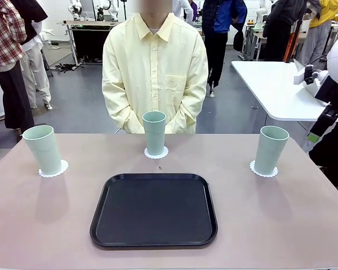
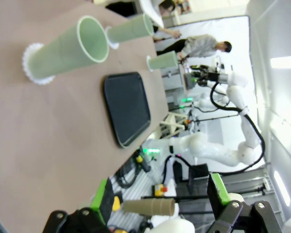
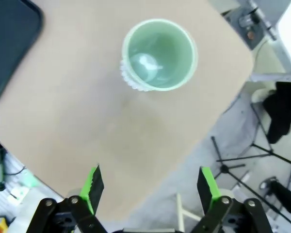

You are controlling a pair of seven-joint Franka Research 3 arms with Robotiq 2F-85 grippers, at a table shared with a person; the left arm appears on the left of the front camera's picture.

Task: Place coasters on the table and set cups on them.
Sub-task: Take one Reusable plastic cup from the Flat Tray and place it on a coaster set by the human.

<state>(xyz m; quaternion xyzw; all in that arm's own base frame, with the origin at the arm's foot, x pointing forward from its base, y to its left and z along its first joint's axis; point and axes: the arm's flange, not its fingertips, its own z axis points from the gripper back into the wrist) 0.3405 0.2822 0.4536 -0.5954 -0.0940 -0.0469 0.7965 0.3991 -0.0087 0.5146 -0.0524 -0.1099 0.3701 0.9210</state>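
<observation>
You see three cups [image 1: 154,132] upright on coasters [image 1: 156,153] across the desk [image 1: 281,214]; both end effectors, left [image 2: 160,196] and right [image 3: 150,187], gape empty.

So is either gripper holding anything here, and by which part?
Nothing is held. The left gripper and the right gripper are both open and empty; each cup stands free on its coaster.

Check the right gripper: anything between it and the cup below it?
Nothing visible. The right gripper hangs open above the table, and the cup stands upright on its coaster with only bare tabletop between. The black tray lies off to one side, apart from the cup.
</observation>
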